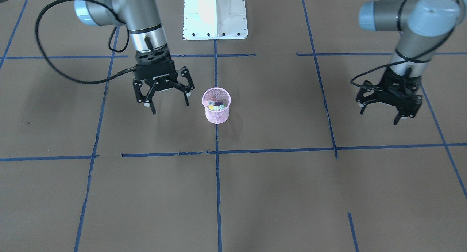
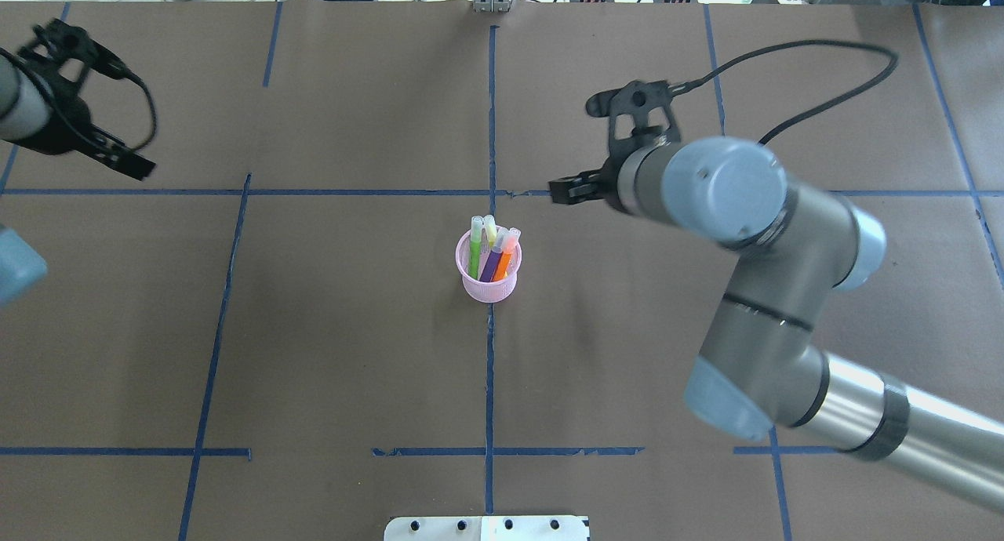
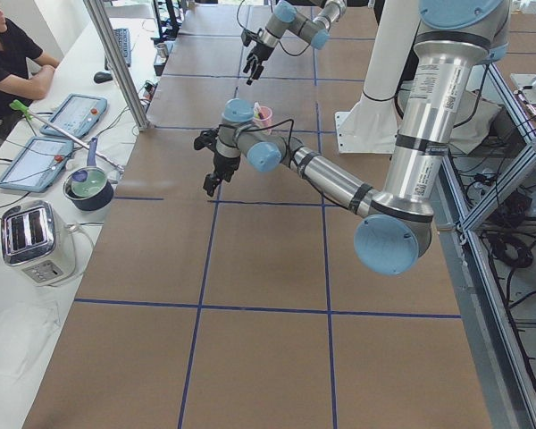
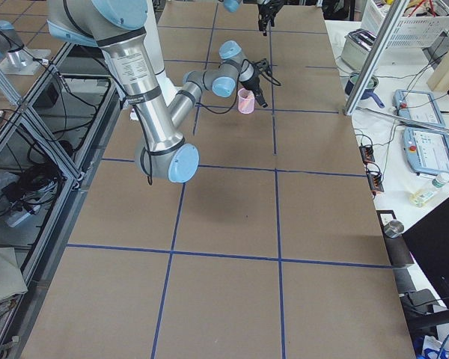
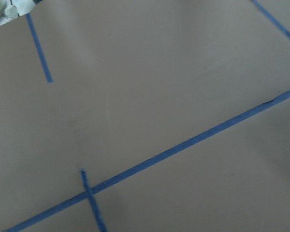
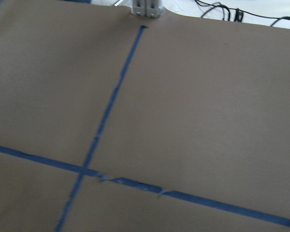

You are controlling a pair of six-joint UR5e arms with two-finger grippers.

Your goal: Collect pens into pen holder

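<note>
Brown paper covers the table (image 2: 353,329), marked into squares by blue tape (image 2: 227,290). My right arm (image 2: 753,235) reaches toward the middle of it, and my left arm (image 1: 412,22) is held far out to its own side. The right pincer (image 1: 169,104) hangs above the paper near the holder (image 2: 488,281), apart from it, fingers spread wide and gripping nothing. The left pincer (image 1: 379,115) is well apart from the holder, likewise wide open and empty. Both wrist views show mostly paper and tape. The holder stands upright on the centre tape line, in the middle of the table. Four pens (image 2: 492,255) stand in it, leaning together with their pale ends up: green, yellow, purple and orange. I find no pen outside the holder in any view. Judgement: the collecting step looks done, and the task is at or very near its end. The next move calls only for drawing the right pincer up and away, keeping its open fingers off the rim so the light holder is not tipped.
</note>
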